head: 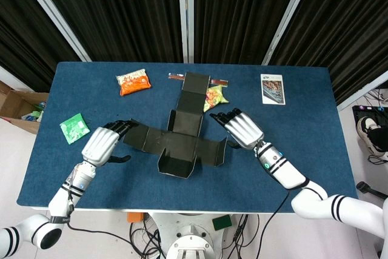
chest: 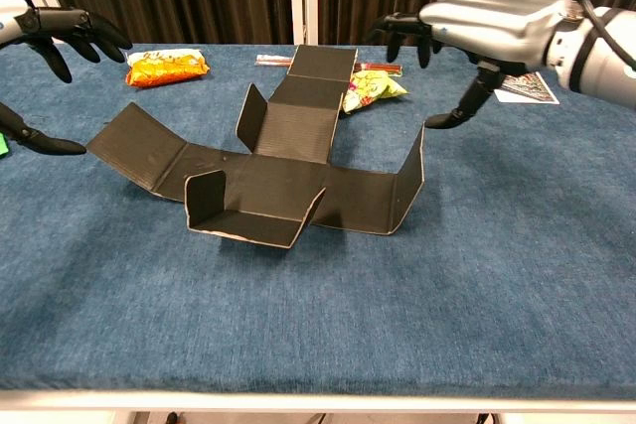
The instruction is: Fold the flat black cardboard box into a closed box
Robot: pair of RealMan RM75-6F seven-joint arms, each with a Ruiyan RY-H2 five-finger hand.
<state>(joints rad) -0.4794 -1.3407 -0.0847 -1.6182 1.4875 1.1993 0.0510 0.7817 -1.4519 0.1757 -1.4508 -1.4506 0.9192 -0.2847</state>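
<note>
Box lies unfolded at table center, cross-shaped, long flap running toward 12 o'clock, near flaps and side wings partly raised. L hand hovers at box's 9 o'clock by left wing tip, fingers apart, holding nothing. R hand hovers at 3 o'clock above right wing, fingers spread, empty. Orange snack bag at 11 o'clock, green packet far at 9, booklet at 2, yellow-green snack bag beside long flap.

Head view: high, looking steeply down, whole table; chest view: low, near, facing forward; same tabletop shared.
</note>
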